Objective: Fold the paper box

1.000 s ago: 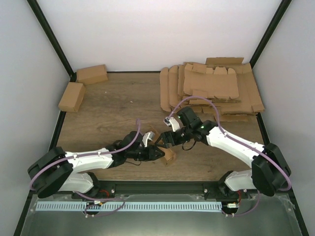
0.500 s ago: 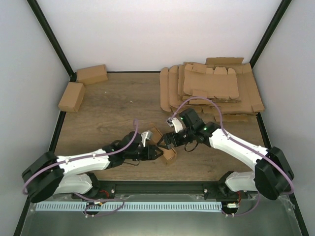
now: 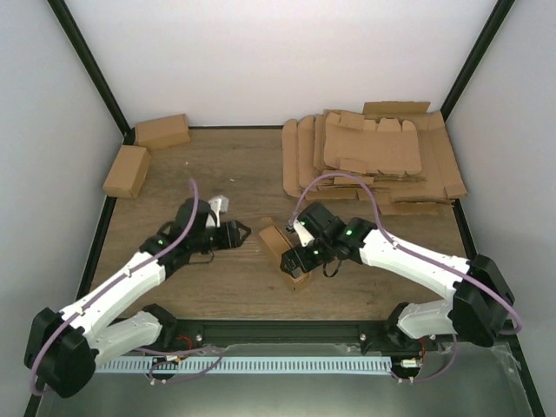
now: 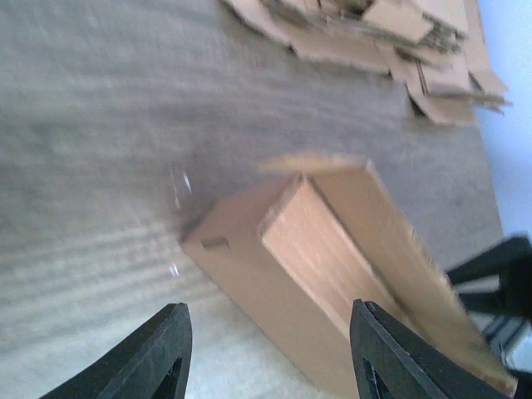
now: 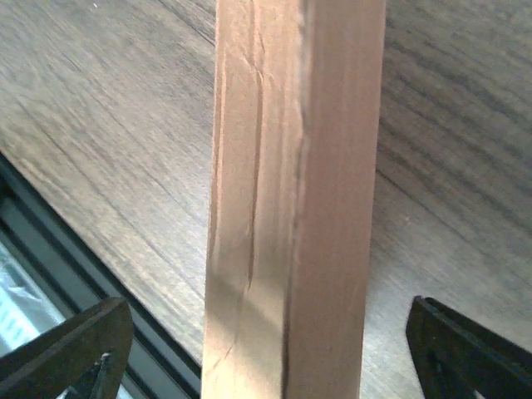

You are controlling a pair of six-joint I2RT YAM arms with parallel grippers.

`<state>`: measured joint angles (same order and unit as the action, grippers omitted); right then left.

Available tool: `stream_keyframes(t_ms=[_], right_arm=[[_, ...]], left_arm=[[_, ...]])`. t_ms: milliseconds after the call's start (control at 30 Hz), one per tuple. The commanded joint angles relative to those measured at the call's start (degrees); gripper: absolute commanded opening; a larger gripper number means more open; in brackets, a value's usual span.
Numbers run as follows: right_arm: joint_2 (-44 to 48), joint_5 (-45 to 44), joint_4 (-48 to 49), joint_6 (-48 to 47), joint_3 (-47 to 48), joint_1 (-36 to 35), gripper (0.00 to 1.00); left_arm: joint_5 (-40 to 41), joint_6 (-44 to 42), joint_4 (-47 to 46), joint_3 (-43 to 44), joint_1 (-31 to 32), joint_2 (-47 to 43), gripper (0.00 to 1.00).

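Observation:
The paper box is a brown oblong lying on the wooden table near the front middle, with a flap standing out at its far left end. My right gripper hangs open over its near end. In the right wrist view the paper box runs up the middle between the fingers, with a gap on each side. My left gripper is open and stands apart to the left of the box. The left wrist view shows the paper box ahead of the empty fingertips.
A pile of flat cardboard blanks lies at the back right, also seen in the left wrist view as blanks. Two folded boxes sit at the back left. A black frame rail borders the near table edge.
My left gripper has opened, let go of the box and pulled back to the left. My right gripper has turned a little, over the box's near end.

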<state>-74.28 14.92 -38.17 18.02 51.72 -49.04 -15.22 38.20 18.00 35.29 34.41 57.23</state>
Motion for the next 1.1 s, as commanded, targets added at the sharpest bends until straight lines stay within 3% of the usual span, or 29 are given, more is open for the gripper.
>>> stream_keyframes(t_ms=[0, 67, 267, 367, 533, 733, 967, 1067], right_arm=[[-3.5, -9.9, -4.7, 0.9, 5.0, -3.2, 0.87], [-5.2, -11.2, -4.8, 0.2, 5.9, -4.1, 0.83], [-9.0, -15.8, -4.1, -1.4, 7.5, -6.0, 0.82], [-10.3, -16.0, -3.5, -3.2, 8.2, -6.1, 0.79], [-10.7, -16.4, -1.0, -10.0, 8.0, -6.5, 0.62], [-11.6, -11.9, 3.5, -18.3, 7.6, -6.5, 0.58], [-14.6, -7.4, 7.5, -27.1, 8.9, -6.5, 0.61], [-14.6, -7.1, 9.7, -29.6, 9.4, -6.5, 0.68]], left_arm=[[-2.5, -12.5, 5.1, 8.4, -5.6, 2.9, 0.55], [-1.0, -16.8, 4.7, 10.9, -5.8, 4.4, 0.55], [5.0, -23.7, 0.3, 13.1, -5.8, 6.4, 0.58], [6.1, -24.9, 0.3, 14.0, -5.9, 8.2, 0.58], [10.0, -25.8, 2.0, 13.5, -5.9, 7.3, 0.61], [11.1, -23.8, 5.0, 11.3, -5.9, 1.2, 0.64], [12.2, -21.9, 9.4, 10.8, -5.9, -5.0, 0.64], [13.0, -21.8, 11.8, 11.5, -6.0, -6.8, 0.65]])
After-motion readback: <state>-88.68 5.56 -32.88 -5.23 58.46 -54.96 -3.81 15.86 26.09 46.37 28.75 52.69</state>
